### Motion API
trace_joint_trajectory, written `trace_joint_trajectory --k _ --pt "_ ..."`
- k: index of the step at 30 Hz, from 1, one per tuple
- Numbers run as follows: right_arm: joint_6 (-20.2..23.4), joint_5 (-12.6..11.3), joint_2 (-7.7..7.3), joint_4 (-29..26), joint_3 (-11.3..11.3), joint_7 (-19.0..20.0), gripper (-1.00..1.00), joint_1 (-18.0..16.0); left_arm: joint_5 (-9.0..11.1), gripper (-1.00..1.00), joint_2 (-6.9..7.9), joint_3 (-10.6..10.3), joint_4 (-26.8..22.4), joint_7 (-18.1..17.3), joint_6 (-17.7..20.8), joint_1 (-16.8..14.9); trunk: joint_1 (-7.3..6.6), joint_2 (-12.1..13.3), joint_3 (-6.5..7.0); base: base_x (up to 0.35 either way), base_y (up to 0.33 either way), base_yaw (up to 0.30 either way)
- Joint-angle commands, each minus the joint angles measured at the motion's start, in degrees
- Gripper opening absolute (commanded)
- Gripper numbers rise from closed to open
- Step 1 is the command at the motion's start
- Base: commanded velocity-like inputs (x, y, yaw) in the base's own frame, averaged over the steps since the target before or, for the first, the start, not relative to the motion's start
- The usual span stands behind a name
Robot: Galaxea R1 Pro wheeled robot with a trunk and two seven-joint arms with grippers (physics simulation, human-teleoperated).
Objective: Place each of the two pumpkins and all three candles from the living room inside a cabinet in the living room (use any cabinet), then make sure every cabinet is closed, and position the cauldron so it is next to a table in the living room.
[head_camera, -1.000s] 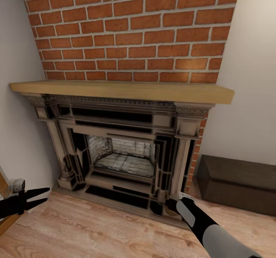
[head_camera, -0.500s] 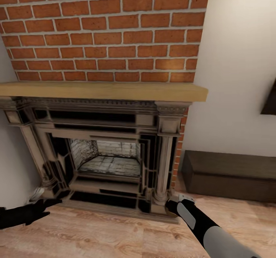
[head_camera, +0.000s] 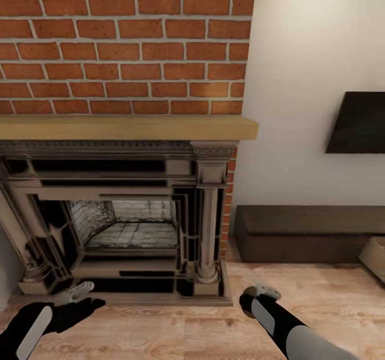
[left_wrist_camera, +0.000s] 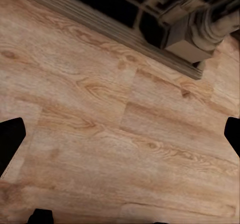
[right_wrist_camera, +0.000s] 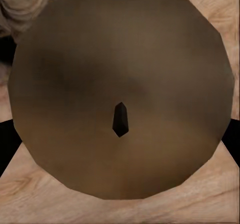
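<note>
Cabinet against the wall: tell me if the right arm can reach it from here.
Probably not: the cabinet sits well beyond the right gripper, which grips a candle. Only bare floor lies between, so drive closer.

Black arms, grey panels; black fingers (left_wrist_camera: 10, 144), pale wrist fittings

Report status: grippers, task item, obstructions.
Left gripper open, empty, over the wood floor. Right gripper closed on a candle, wick visible. Cabinet ahead right beside the fireplace; nothing seen blocking.
</note>
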Motion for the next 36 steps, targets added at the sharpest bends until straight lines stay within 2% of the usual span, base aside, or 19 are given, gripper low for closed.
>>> trace_joint_trajectory --k 1,2,4,7,17,36 --pt "-0.4 -0.1 0.03 0.5 0.4 -0.3 -1.0 -0.1 -1.6 1.0 -0.93 0.1 0.8 -0.2 -1.0 0.0 0.0 -0.1 -0.07 0.0 0.0 -0.273" --pt "-0.8 -0.1 0.05 0.8 0.4 -0.3 -1.0 -0.1 -2.3 1.0 -1.36 0.1 1.4 -0.1 -1.7 0.0 0.0 -0.1 -0.07 0.0 0.0 -0.273" --pt "-2.8 -0.1 0.11 2.4 0.4 -0.3 -1.0 -0.1 -5.4 1.0 -3.24 0.1 4.9 0.0 -5.3 0.0 0.0 -0.1 -0.1 0.0 0.0 -0.273" --pt "-4.7 -0.1 0.13 4.2 0.4 -0.3 -1.0 -0.1 -7.1 1.0 -4.41 0.1 7.6 0.1 -8.5 0.0 0.0 -0.1 -0.15 0.0 0.0 -0.273" --pt "-7.7 -0.2 0.14 7.6 0.4 -0.3 -1.0 -0.1 -8.4 1.0 -5.35 0.0 13.3 0.1 -14.7 0.0 0.0 -0.1 -0.4 0.0 0.0 -0.273" --pt "-10.1 -0.7 -0.18 8.9 0.3 -0.3 -1.0 0.0 -8.6 1.0 -6.84 0.0 13.8 0.1 -15.1 0.0 0.0 -0.1 -1.29 0.0 0.0 -0.256"
